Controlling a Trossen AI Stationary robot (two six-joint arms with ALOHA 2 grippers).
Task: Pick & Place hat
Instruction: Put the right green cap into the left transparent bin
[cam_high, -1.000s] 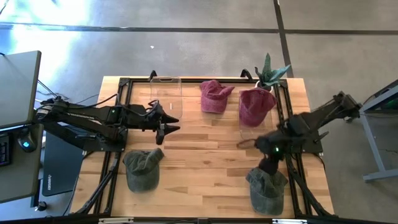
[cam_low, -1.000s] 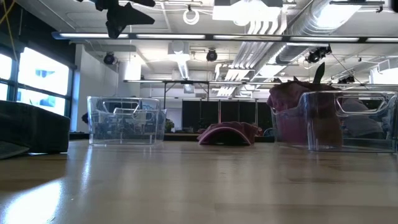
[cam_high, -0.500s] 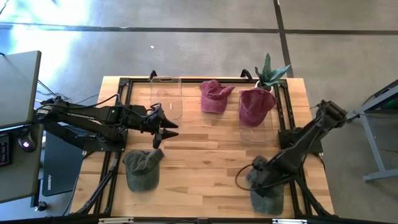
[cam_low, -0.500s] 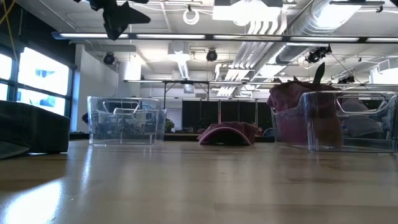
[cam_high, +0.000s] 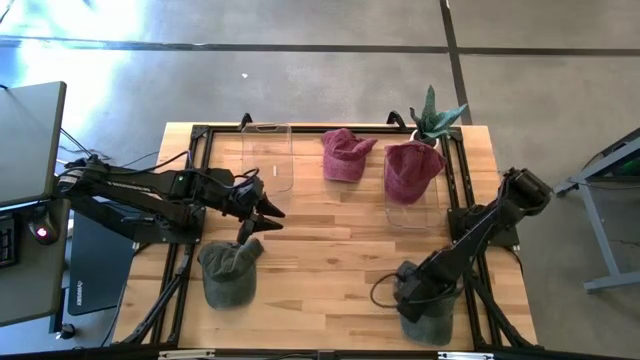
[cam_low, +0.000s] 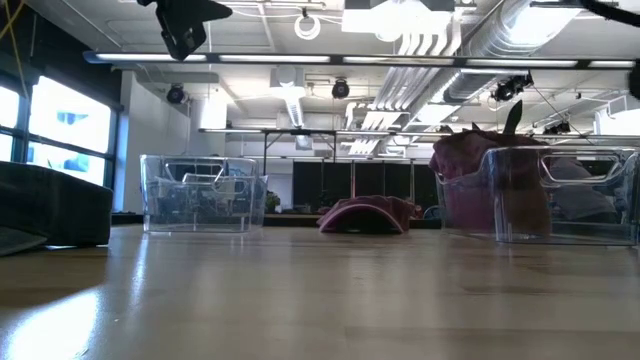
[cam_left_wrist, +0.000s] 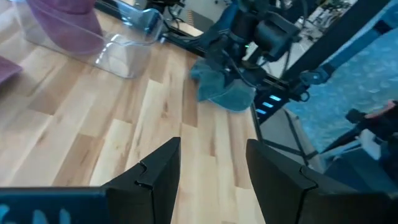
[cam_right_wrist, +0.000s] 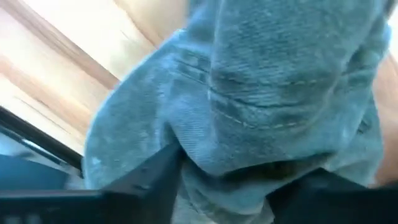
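Note:
A green hat (cam_high: 432, 322) lies near the table's near right corner and fills the right wrist view (cam_right_wrist: 261, 93). My right gripper (cam_high: 412, 288) is low over its far end, open, fingers astride the crown. A second green hat (cam_high: 228, 272) lies flat near the left edge. My left gripper (cam_high: 256, 214) hangs open in the air just beyond that hat, touching nothing; the left wrist view (cam_left_wrist: 208, 177) looks across at the right arm and green hat (cam_left_wrist: 224, 90). One red hat (cam_high: 346, 152) lies on the table, another (cam_high: 412, 168) sits in a clear bin. My right gripper comes down on the green hat's crown (cam_right_wrist: 249, 143) from above. Its open fingers (cam_right_wrist: 152, 180) stand on either side of a bulge of cloth that rises between them. The hat lies on the table; whether the fingertips press the cloth cannot be told.
An open clear bin (cam_high: 267, 155) stands at the far left, the bin with the red hat (cam_high: 410, 205) at the far right. A potted plant (cam_high: 436, 118) sits at the far right corner. Black frame rails (cam_high: 190, 180) run along both sides. Bare wood lies mid-table (cam_high: 330, 250).
My right gripper has moved a little toward the near edge and come down onto the right green hat. My left gripper has drifted a little toward the near edge and tipped down toward the left green hat. No hat has moved.

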